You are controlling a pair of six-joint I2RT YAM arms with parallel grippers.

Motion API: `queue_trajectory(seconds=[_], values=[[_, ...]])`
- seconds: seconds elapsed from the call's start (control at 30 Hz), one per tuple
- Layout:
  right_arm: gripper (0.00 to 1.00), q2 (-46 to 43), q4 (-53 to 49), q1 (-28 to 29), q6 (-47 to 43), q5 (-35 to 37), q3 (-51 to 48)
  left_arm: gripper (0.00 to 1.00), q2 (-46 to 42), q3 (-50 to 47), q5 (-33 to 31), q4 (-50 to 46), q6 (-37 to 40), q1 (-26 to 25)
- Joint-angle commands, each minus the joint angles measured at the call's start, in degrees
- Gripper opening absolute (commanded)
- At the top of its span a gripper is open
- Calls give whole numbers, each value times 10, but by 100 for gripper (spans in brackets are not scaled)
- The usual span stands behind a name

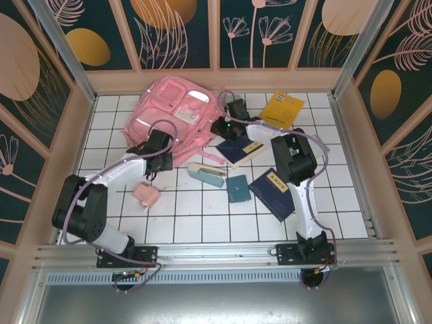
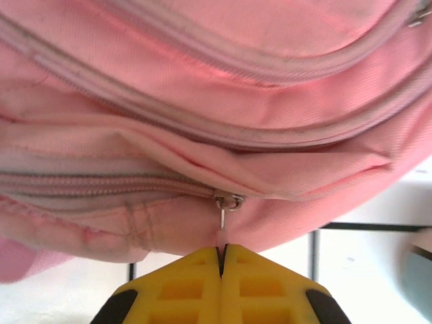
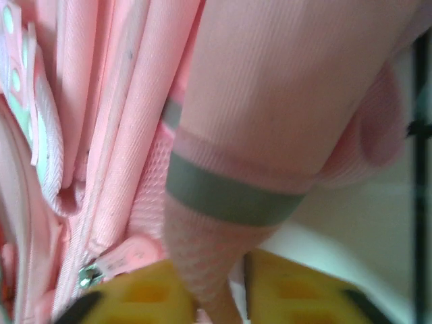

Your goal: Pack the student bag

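Observation:
The student bag (image 1: 172, 108), a big soft pink backpack, lies at the back left of the tiled table. My left gripper (image 1: 159, 132) is at its near edge. In the left wrist view the yellow left gripper (image 2: 221, 254) is shut on the small pink zip pull (image 2: 222, 236) that hangs from a metal slider (image 2: 229, 201). My right gripper (image 1: 216, 127) is at the bag's right side. There the right gripper (image 3: 219, 297) has its jaws apart around a pink mesh strap (image 3: 202, 256) with a grey band (image 3: 229, 196); a gap shows beside the right finger (image 3: 290, 290).
To the right of the bag lie a yellow book (image 1: 283, 108) and two dark blue books (image 1: 241, 150) (image 1: 272, 192). A teal wallet (image 1: 237, 187), a teal and white pencil case (image 1: 206, 174) and a small pink pouch (image 1: 146, 196) sit nearer the front. Patterned walls enclose the table.

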Motion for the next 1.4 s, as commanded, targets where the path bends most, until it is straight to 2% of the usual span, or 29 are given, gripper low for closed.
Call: queue_trajectory(seconds=[0.0,0.07,0.17,0.4,0.63,0.8,0.83,0.9,0.97,1.0,1.23,1.37], values=[[41,-60,3,-10,-4,58,1,0,-27,13,99,2,6,2],[46,-94,16,0,19,65,-37,0,-28,24,136,20,5,-12],[47,-137,30,15,61,62,-92,0,-22,33,166,41,2,-44],[48,-201,53,60,163,45,-187,0,-5,35,202,74,-22,-82],[49,-199,87,99,252,26,-231,0,-4,32,212,78,-16,-96],[49,-164,99,115,282,18,-214,0,-8,24,210,77,-15,-101],[47,-156,100,116,284,19,-208,0,-9,22,207,75,-15,-100],[34,-143,99,116,286,23,-194,0,-12,19,198,70,-15,-101],[7,-139,86,115,283,37,-180,0,-14,17,179,57,-18,-101],[0,-140,76,113,281,46,-176,0,-15,17,166,47,-21,-101],[0,-191,37,91,252,117,-203,0,-16,22,12,-49,-57,-95],[0,-210,33,68,236,121,-219,0,-36,3,-39,-92,-63,-60]])
